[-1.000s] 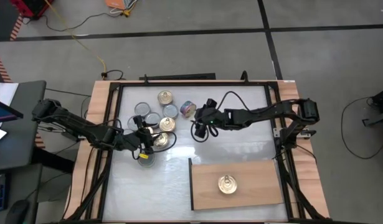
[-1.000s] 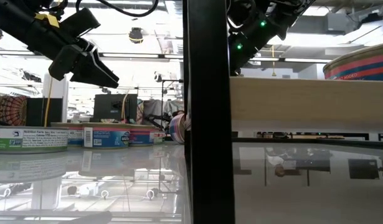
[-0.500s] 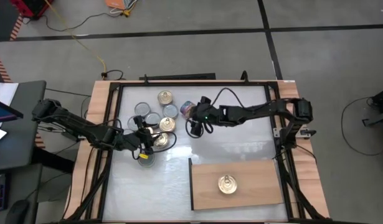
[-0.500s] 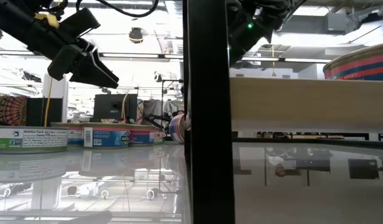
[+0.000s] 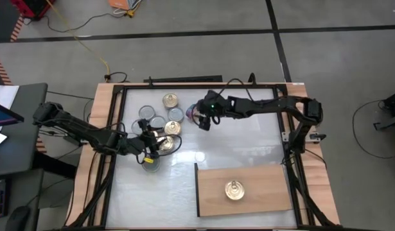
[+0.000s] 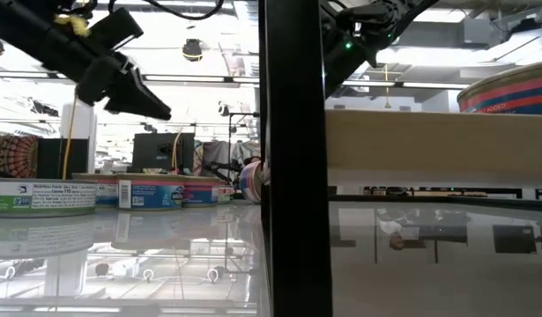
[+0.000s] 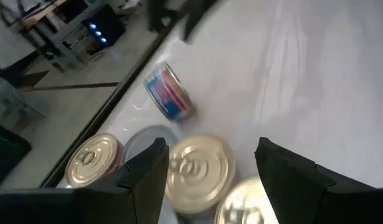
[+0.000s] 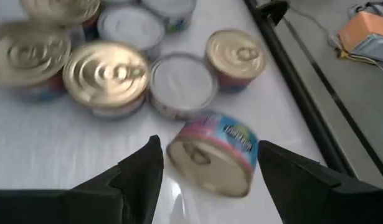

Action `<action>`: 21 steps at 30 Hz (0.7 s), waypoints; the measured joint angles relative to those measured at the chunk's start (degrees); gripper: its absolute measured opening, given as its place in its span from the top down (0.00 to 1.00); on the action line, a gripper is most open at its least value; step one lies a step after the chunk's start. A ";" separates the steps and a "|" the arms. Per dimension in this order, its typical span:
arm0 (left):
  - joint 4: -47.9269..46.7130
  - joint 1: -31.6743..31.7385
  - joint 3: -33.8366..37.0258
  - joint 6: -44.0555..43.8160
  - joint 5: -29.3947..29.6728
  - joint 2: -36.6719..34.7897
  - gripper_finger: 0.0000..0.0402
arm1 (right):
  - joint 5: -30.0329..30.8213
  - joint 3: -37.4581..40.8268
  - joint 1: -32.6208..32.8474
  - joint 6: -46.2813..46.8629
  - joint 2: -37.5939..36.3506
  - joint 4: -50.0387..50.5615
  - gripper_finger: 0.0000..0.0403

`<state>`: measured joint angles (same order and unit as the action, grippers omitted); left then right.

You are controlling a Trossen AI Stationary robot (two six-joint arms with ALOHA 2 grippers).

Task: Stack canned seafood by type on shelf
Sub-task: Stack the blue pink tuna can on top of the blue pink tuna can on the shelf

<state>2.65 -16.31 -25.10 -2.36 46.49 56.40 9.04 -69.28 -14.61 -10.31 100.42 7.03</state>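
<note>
The right gripper (image 5: 201,121) has moved up to the tipped can (image 8: 214,151). Its fingers are open and empty, ready to grab. The left gripper (image 5: 153,145) waits open over the other cans (image 5: 160,119).

You won't get a clean read on most lettering here. In the low view, the row of flat round tins with white, green and pink paper bands (image 6: 41,195) at the left carries small dark print, too fine to make out beyond "Nutrition Facts". The blue-and-red banded tin (image 6: 508,92) on the light-brown wooden board (image 6: 429,136) shows a strip of pale letters reading "ADDED". In the right wrist view, the pink-and-blue tin lying on its side (image 8: 216,152) bears white lettering, blurred beyond reading.
</note>
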 joint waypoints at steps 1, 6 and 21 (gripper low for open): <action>1.54 1.13 0.00 -0.62 -0.25 0.31 0.43 | 0.17 0.01 -0.05 -0.23 -0.50 1.62 0.29; 8.42 9.99 0.00 -0.43 -10.80 3.76 0.43 | 1.68 0.00 -1.95 1.29 -3.59 8.13 0.29; 11.91 21.13 -13.83 4.67 -19.72 21.00 0.42 | 3.29 21.75 -1.61 5.19 -21.82 -9.17 0.29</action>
<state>14.57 4.82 -38.94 2.31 26.77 77.40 12.33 -47.52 -16.22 -5.12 78.60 -2.13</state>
